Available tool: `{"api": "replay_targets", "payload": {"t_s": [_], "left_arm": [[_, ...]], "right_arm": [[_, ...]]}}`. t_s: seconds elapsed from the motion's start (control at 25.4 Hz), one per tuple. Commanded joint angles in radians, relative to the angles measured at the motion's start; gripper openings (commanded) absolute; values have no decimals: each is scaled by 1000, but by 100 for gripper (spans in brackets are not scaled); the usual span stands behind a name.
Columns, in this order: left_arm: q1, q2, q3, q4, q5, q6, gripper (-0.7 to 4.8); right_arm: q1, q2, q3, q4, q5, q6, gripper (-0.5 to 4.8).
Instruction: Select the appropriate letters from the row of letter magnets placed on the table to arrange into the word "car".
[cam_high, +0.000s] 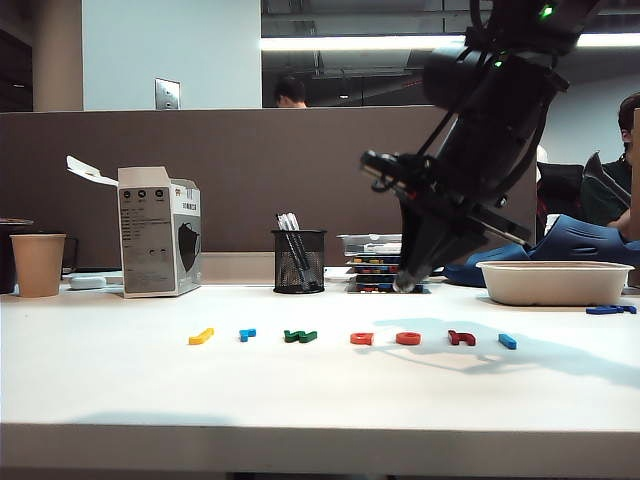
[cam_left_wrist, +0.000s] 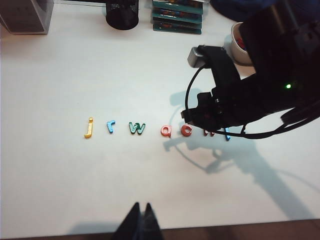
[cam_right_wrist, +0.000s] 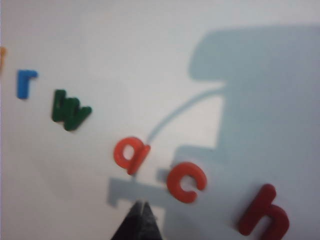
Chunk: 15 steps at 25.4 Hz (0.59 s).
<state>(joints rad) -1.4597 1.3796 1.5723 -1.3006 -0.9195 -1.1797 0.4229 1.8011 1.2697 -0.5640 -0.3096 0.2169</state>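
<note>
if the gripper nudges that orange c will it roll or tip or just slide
The orange c lies flat on the smooth white table, so it would probably slide or spin, not roll or tip. It looks like thin rigid plastic, likely light. The shut right gripper hangs just above it.

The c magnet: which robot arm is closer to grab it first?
Probably the right. The right gripper, shut, hangs above the row close to the c and a. The left gripper, also shut, is raised well above the table, away from the letters.
</note>
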Motion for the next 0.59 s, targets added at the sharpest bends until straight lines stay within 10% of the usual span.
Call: {"api": "replay_targets", "payload": {"t_s": [0.04,0.59], "left_arm": [[0,-2,2,1,-8,1,-5],[0,-2,2,5,-8,1,-5]], "right_arm": [[6,20,5,-8,32,16,-6],[7,80,6,12,61,15,-6]]}}
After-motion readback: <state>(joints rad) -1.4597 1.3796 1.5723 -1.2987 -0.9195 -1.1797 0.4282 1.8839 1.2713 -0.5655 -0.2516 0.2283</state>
